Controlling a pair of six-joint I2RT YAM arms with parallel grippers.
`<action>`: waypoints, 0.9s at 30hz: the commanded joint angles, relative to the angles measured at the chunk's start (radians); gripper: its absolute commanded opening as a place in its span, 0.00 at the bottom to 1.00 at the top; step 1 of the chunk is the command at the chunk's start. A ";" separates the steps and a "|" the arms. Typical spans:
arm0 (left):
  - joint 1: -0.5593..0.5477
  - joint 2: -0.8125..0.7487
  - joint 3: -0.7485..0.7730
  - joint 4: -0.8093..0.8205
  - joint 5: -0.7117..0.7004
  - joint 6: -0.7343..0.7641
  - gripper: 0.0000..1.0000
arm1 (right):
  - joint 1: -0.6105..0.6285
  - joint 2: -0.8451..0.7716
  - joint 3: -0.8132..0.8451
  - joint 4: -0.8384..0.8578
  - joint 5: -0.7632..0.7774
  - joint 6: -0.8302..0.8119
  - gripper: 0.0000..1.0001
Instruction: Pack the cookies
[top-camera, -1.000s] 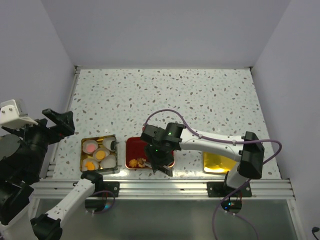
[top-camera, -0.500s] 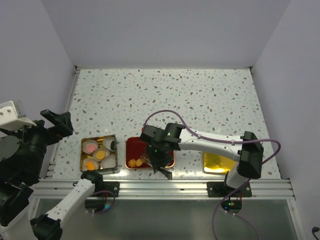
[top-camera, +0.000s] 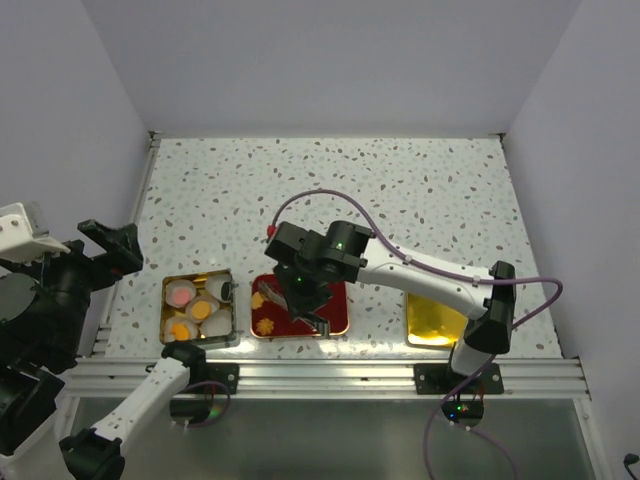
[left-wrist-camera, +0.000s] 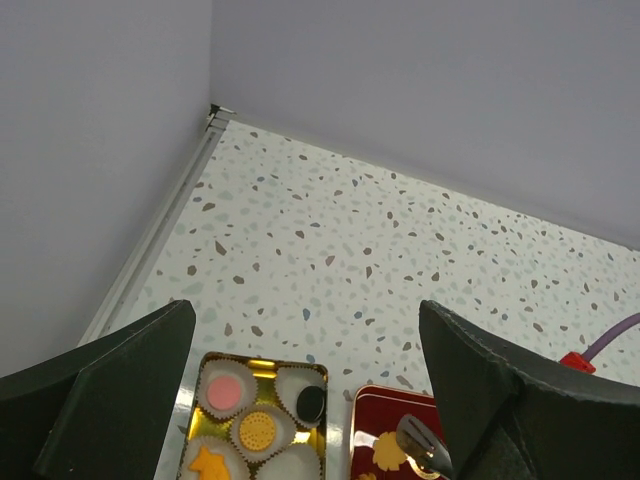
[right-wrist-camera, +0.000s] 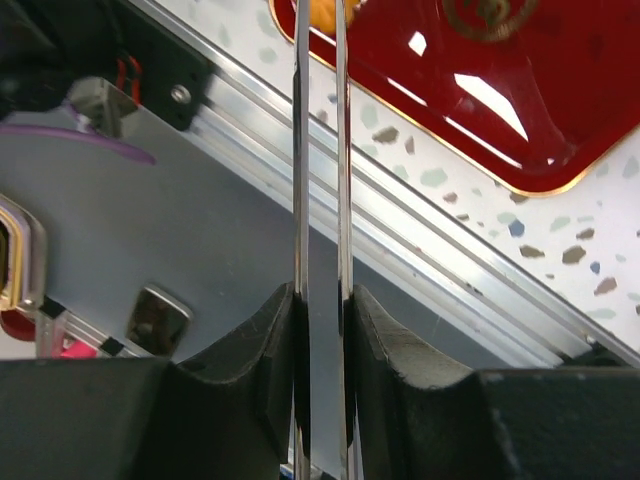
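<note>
While left fingers (left-wrist-camera: 110, 400) gape, right fingers (right-wrist-camera: 299, 200) sit near-closed (grip unclear) above the speckled, grey-walled table (top-camera: 400, 190).

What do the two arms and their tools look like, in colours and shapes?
The right arm has white links and black joints, with a purple cable looping along it. The left arm is likewise white and black, with bulky black housings. The left tool has two broad, wedge-shaped black fingers; the right tool has long, thin, shiny metal blades on black mounts.

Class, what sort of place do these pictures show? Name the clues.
Probably a robotics lab cell: plain walls box in a speckled table, robot arms bolt to an aluminium rail, and a cookie tin and red tray are laid out.
</note>
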 joint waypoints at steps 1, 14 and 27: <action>0.005 0.000 0.025 0.021 -0.015 0.022 1.00 | -0.006 0.055 0.131 -0.049 0.027 -0.036 0.22; 0.005 -0.005 0.035 -0.001 -0.030 0.028 1.00 | 0.014 0.242 0.391 -0.031 -0.074 -0.042 0.21; 0.005 0.001 0.025 0.007 -0.035 0.045 1.00 | 0.063 0.331 0.374 0.033 -0.131 -0.030 0.21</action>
